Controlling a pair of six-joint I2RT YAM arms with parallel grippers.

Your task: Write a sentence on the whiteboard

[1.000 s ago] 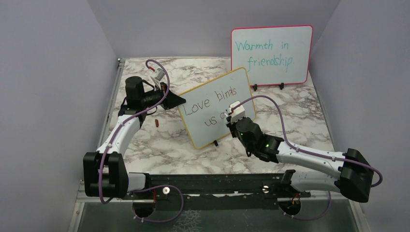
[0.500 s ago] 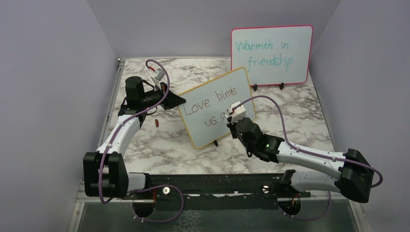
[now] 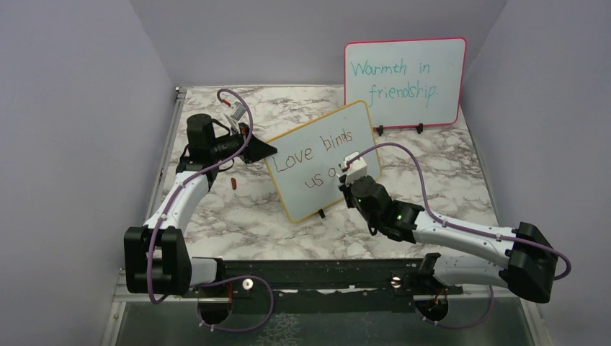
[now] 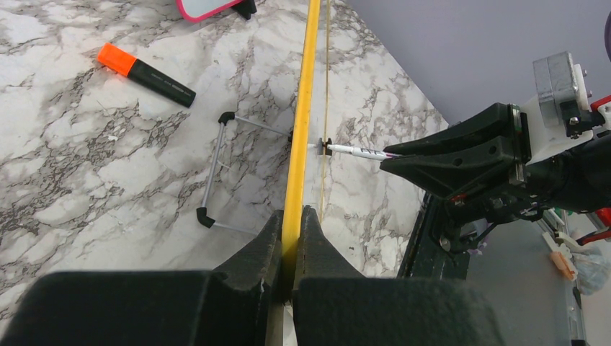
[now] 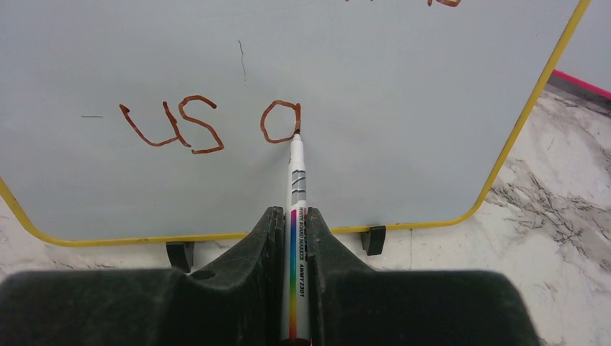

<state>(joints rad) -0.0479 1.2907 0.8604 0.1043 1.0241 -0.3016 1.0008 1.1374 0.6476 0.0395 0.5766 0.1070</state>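
Top view: the rectangular yellow-framed whiteboard (image 3: 326, 148) stands tilted mid-table, and its dark handwritten sentence (image 3: 315, 157) reads "Love binds us a".

Left wrist: the left gripper (image 4: 292, 218) is clamped on the board's yellow edge.

Right wrist: the right gripper (image 5: 292, 218) pinches a thin white marker (image 5: 296, 176), with its tip on the "a". It has edged slightly rightward since earlier, baring more of that letter.

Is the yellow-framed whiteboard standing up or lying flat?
Standing. The whiteboard rests on its black feet, its edge pinched by the left hand.
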